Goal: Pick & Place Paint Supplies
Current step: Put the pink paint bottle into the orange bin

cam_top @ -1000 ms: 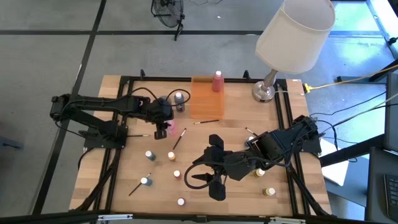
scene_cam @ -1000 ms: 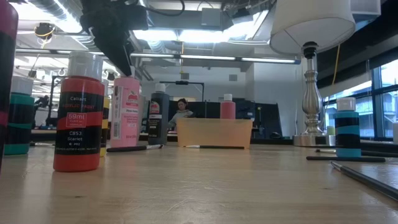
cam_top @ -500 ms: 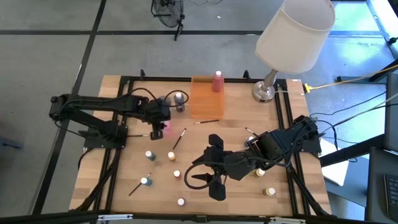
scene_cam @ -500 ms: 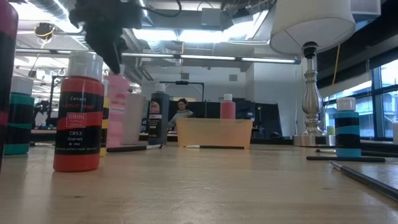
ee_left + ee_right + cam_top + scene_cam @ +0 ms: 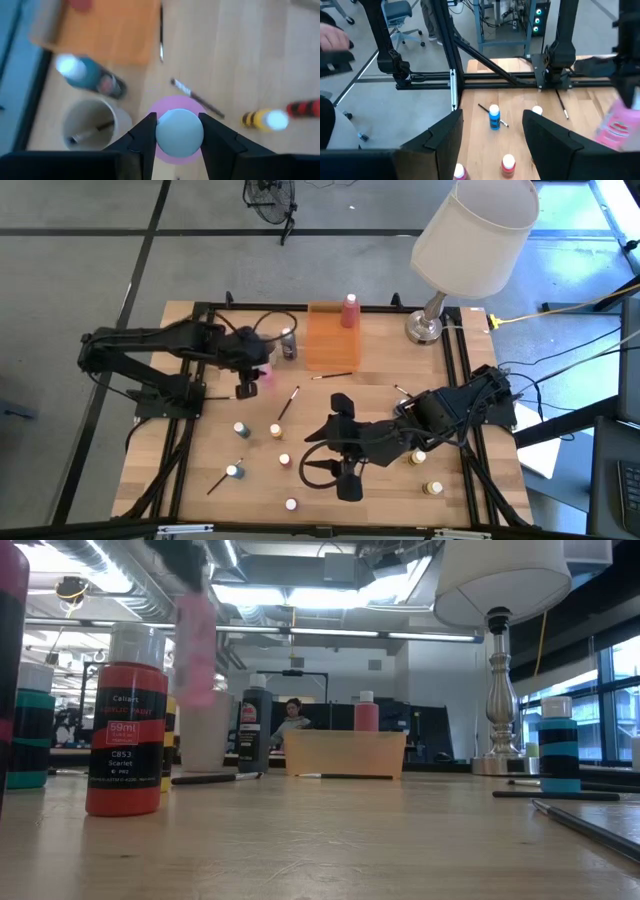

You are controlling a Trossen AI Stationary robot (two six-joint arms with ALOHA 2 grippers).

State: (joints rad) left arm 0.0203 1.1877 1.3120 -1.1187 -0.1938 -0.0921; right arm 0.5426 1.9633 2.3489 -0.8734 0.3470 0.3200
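Now the pink bottle (image 5: 179, 131) sits clamped between the left pincer's (image 5: 177, 137) fingers.

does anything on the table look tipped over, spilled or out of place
Nothing spilled or damaged. The paintbrushes lie scattered flat among upright paint pots. The only thing off the table is the pink bottle, lifted by the left gripper at its cap. The right gripper hangs open, empty.
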